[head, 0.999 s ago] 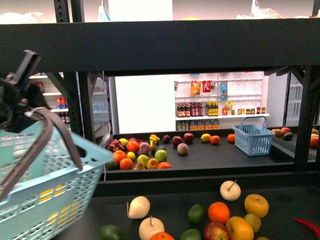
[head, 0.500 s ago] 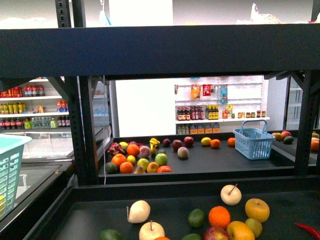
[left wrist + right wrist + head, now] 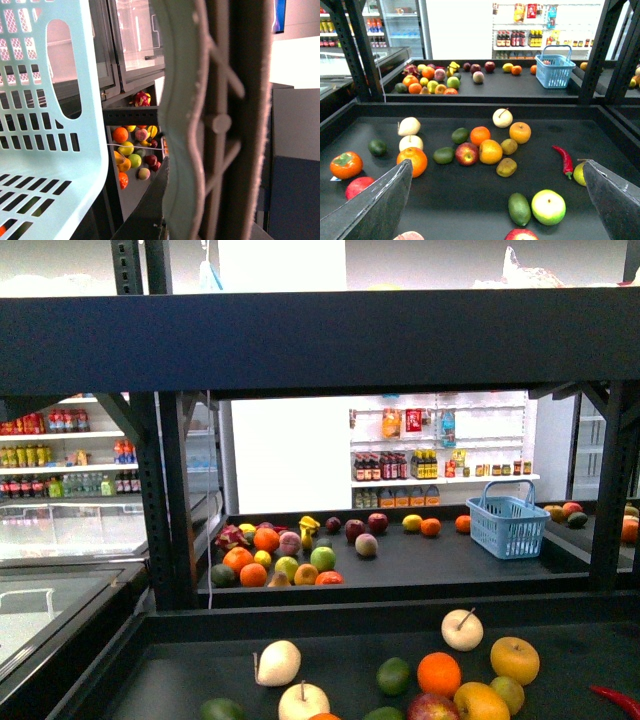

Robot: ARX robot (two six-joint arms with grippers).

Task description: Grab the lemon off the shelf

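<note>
In the right wrist view a yellow-green fruit [image 3: 579,173], possibly the lemon, lies on the near deck of the black shelf [image 3: 470,210]; one finger half hides it, so I cannot be sure. My right gripper [image 3: 496,165] hangs open above that deck, fingers wide apart, holding nothing. A red chili [image 3: 563,159] lies just beside the yellow fruit. In the left wrist view my left gripper [image 3: 200,220] is shut on the grey basket handle [image 3: 220,120], and the pale turquoise basket [image 3: 50,125] hangs close beside it. Neither arm shows in the front view.
Oranges, apples, avocados and kiwis are scattered over the near deck [image 3: 300,665]. A second deck behind carries more fruit and a blue basket [image 3: 507,518]. Black upright posts [image 3: 170,500] and a thick upper deck [image 3: 320,340] frame the opening. White wall shelves of bottles stand beyond.
The turquoise basket and my left gripper have swung out of the front view to the left. The fruit on the decks has not moved.
</note>
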